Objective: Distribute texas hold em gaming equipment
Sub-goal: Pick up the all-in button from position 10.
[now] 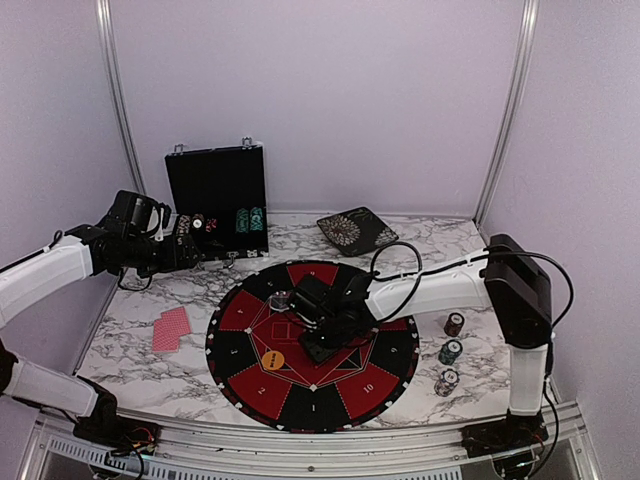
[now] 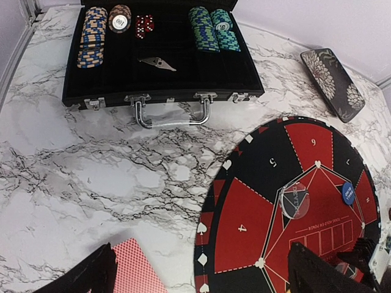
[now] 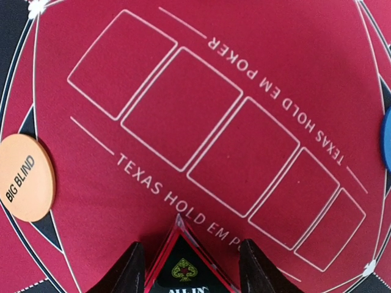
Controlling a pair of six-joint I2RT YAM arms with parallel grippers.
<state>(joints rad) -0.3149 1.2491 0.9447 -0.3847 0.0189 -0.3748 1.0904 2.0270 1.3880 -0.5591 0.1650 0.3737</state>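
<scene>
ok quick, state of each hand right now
left hand: open, empty
right hand: set around the all in triangle, cannot tell if it grips it

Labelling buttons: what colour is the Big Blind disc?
The Big Blind disc is orange with black lettering; clearest in the right wrist view.

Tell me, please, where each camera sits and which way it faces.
Top external: above and behind the bases, looking down at the round mat and the open black case; left arm and right arm show.
Left wrist: over the table's left side, facing the case and mat; its own fingertips show at the bottom edge.
Right wrist: close above the mat's centre, looking down at the card outlines; its fingers flank a triangular ALL IN marker.
Shared: the orange Big Blind disc appears in top and right-wrist views.
</scene>
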